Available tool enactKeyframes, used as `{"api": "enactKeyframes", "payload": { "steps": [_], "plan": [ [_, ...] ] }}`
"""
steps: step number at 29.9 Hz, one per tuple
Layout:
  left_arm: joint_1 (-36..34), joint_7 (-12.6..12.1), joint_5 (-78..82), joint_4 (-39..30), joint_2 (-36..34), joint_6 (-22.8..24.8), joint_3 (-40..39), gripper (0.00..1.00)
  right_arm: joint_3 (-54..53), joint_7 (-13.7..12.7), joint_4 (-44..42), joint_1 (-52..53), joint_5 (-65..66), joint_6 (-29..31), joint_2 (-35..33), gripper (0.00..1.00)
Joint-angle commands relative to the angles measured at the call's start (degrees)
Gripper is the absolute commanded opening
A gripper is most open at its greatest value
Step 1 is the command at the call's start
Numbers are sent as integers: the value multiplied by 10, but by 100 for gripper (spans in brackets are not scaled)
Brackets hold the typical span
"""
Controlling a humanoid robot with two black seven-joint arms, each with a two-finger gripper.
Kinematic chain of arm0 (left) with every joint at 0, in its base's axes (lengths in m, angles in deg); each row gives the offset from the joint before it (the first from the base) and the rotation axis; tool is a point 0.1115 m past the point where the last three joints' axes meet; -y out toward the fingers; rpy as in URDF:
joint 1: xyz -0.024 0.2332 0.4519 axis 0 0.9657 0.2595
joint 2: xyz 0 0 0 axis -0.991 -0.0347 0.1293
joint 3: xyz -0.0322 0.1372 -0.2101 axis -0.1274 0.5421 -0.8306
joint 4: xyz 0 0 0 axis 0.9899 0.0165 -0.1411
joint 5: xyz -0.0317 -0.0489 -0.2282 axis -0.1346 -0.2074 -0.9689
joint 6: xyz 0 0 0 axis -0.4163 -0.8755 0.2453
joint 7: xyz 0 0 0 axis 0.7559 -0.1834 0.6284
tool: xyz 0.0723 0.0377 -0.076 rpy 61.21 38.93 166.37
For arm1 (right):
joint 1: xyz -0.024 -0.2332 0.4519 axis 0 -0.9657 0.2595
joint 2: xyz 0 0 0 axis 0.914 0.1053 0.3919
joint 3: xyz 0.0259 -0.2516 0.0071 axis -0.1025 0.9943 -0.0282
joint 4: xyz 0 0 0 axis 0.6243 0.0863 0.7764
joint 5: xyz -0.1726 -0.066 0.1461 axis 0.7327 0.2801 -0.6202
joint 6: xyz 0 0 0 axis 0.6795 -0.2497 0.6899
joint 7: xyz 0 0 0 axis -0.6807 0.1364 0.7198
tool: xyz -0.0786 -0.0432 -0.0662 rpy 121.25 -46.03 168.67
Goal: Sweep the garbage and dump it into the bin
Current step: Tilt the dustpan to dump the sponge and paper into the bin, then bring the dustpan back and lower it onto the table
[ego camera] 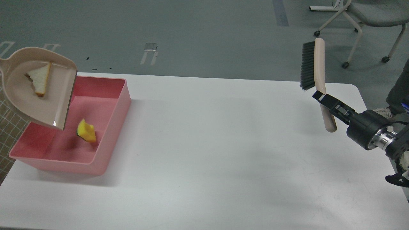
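The pink bin [108, 140] stands at the table's left. The beige dustpan [57, 95] hangs tilted above the bin's left side, its mouth pointing down into the bin. The bread slice [40, 82] lies inside the dustpan. The yellow sponge block [86, 131] is inside the bin, blurred, near its middle. My left gripper is out of view past the left edge. My right gripper [326, 102] is shut on the beige handle of a brush [314, 65], held upright above the table's right side, bristles facing left.
The white table [223, 143] spans the view. A checked cloth [9, 124] shows at the left edge. A grey wheeled chair [364, 19] stands on the floor at the back right. A person's shoe [380, 111] is by the table's right edge.
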Motion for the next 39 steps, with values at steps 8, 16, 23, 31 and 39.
{"api": "enactKeyframes", "payload": {
  "steps": [8, 16, 23, 31, 39],
  "plan": [
    [-1, 0, 97, -45, -14, -72, -1, 0, -8, 1, 7, -2, -1, 0, -4, 10],
    [-4, 0, 42, -38, -16, -67, -7, 0, -11, 1, 5, -2, -4, 0, -4, 10],
    [-11, 0, -210, -47, -30, 49, -1, 0, -11, 1, 4, 1, -5, 0, -4, 10],
    [-10, -89, -241, -118, 66, 46, -1, 0, -6, 1, 11, -5, -8, 0, -23, 10],
    [-124, -128, -202, -148, 245, 26, 107, 0, -3, 32, 10, -18, -12, 0, -86, 10]
  ]
}}
